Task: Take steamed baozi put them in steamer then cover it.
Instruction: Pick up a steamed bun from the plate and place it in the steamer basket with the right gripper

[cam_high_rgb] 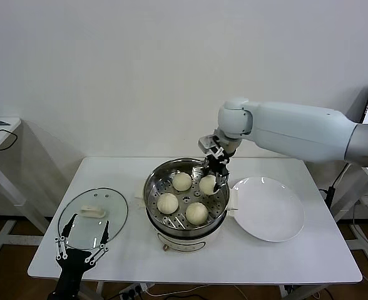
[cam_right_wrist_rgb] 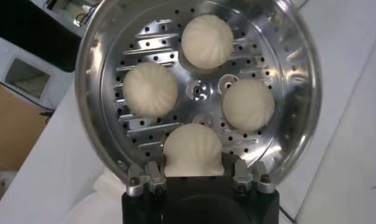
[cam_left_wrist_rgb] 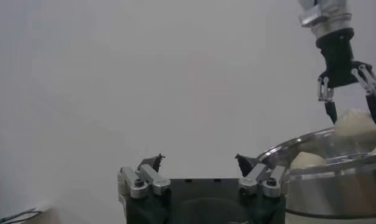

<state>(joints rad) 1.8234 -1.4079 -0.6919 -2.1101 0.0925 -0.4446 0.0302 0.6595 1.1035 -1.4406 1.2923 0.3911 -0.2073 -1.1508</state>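
Four buns (cam_high_rgb: 182,181) sit in the steamer (cam_high_rgb: 153,187) at frame centre. The right gripper (cam_high_rgb: 212,180) is closed on the right rear bun (cam_high_rgb: 206,185). One empty plate (cam_high_rgb: 278,215) lies just right; one glass lid (cam_high_rgb: 112,215) lies lower left, beneath the wide-open, empty left gripper (cam_high_rgb: 82,245) near the bench (cam_high_rgb: 296,262) edge

The head camera looks down from above across the whole counter (cam_high_rgb: 284,262), the right wrist camera peers straight down, close, into the steamer (cam_right_wrist_rgb: 103,61), and the left wrist camera sits low, facing sideways, sharing that steamer.
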